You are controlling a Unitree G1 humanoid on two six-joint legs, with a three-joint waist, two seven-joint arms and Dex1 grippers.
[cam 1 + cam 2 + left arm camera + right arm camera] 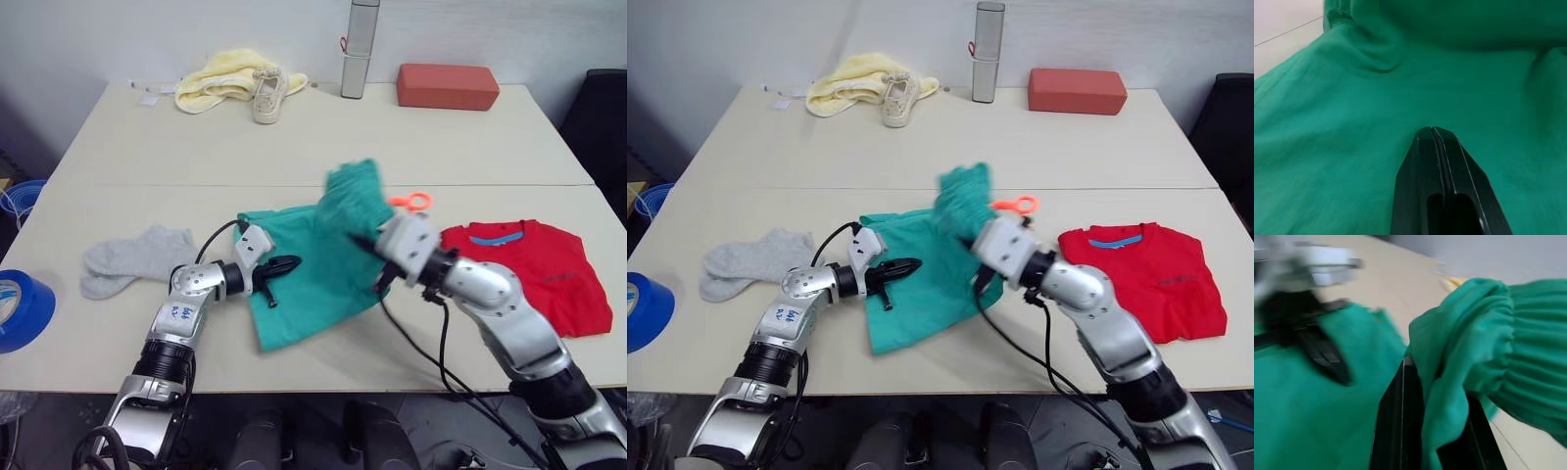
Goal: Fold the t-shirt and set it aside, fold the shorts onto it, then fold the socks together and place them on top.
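From the head camera, the shorts [313,264] lie mid-table, between the socks [132,258] and the t-shirt [534,269]. In the left wrist view, the left gripper [1436,134] presses closed on them. In the right wrist view, the right gripper [1422,382] pinches their lifted waistband.

No text on anything here is legible, except some handwritten digits on the left arm.

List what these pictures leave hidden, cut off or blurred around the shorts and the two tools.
- Right tool: in the right wrist view a fold of the shorts drapes over its fingers, hiding the tips.
- Shorts waistband: motion-blurred in the eye views; the drawstring shows as just an orange loop.
- Table under the left tool: the left wrist view shows shut fingers on cloth, but not how many layers lie beneath.
- T-shirt: its underside is hidden.
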